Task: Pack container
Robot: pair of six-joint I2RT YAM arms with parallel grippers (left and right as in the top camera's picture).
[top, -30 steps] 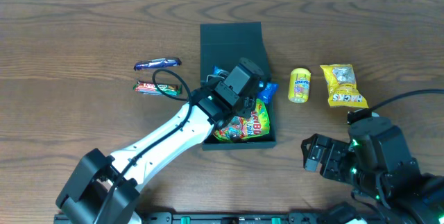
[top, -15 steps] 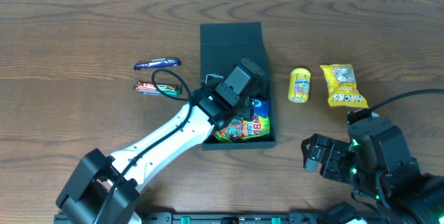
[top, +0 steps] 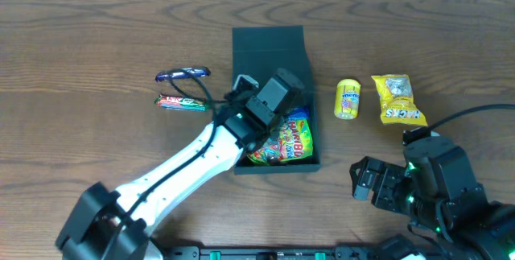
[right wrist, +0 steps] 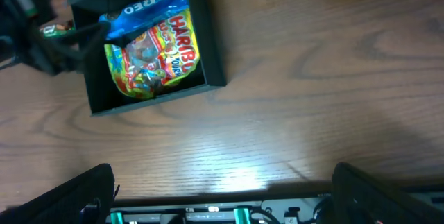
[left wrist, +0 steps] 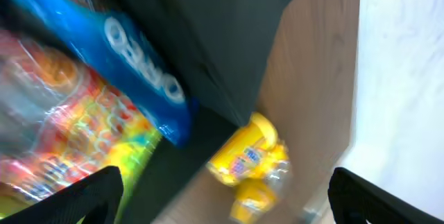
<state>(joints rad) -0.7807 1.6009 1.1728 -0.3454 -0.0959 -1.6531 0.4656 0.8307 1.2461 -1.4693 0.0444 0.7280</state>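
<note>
Close to the near-right corner of the worktop [top: 80, 35]: right tool [top: 360, 181], jaws spread wide, empty, well apart from every snack.

Further in, about mid-worktop: container [top: 282, 167], open, with a Haribo bag [top: 291, 141] against its near wall and an Oreo packet [right wrist: 142, 9] lying just behind it. Above that packet: left tool [top: 278, 103], jaws released, nothing between them.

Step in hand, by the look of it: getting clear of the container to fetch the next piece. Best done by rising straight up first, so neither finger snags the crinkled bags or drags the Oreo packet over the rim. Only then swing sideways. Mind the left wall, which sits right beside the wrist, and the folded-back lid flap [top: 268, 47] at the far side; a knock there could shift the whole box.

Right of the container, apart from it: yellow tub [top: 348, 99], then yellow bag [top: 397, 99], both within easy reach of the right tool across bare wood. Left of it: red bar [top: 179, 102] and, a little farther back, blue bar [top: 183, 74], near each other, so approach from above. Plenty of open worktop toward the far edge and the left side.
</note>
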